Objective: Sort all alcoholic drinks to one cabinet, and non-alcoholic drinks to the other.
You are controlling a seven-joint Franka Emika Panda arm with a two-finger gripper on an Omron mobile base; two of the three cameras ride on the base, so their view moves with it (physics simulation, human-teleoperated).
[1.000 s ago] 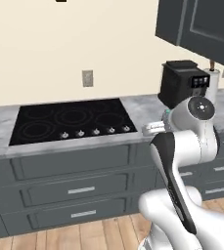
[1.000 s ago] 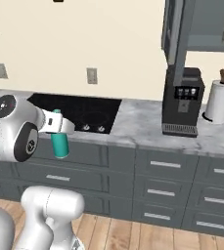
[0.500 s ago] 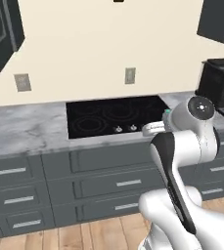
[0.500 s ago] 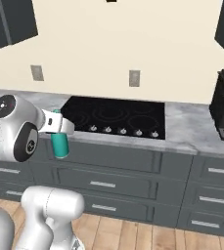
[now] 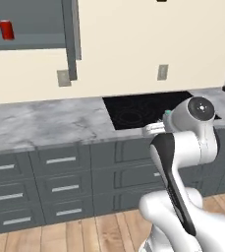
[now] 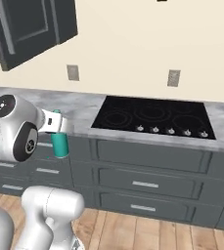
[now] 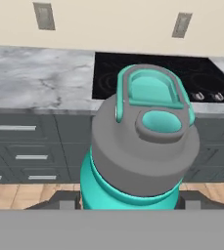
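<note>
Room: sim kitchen, cream wall point(image 6: 133, 44), wood floor point(image 6: 133, 234), 2 grey wall outlets, one at point(image 6: 73, 72), other at point(image 6: 173, 77).
Surface: grey marble counter point(image 5: 40, 123) w/ black cooktop point(image 6: 152, 117) set in; grey base drawers point(image 6: 147, 183) w/ silver handles below.
Cabinet: dark grey overhead cabinet point(image 5: 25, 42) upper left in left base view, door open; red soda can point(image 5: 6, 30) upright on its shelf floor.
Task thing: teal bottle point(image 6: 60, 144) w/ grey cap, upright, held off the counter in front of the drawers, left of cooktop in right base view.
Gripper: gripper point(image 6: 58, 128) closed on the teal bottle near its top; jaws hidden behind cap in hand view, dark fingertips point(image 7: 59, 202) just peek out either side just below the cap.
Left base view extra: can + cabinet interior; arm blocks most of bottle, only a teal sliver by the wrist.
Right base view extra: full bottle side-on, cooktop knobs point(image 6: 171, 131) in a row at front edge, cabinet door point(image 6: 33, 24) from outside.
Hand view extra: cap point(image 7: 143, 141) top-down, teal flip lid + loop handle; counter and cooktop behind.
</note>
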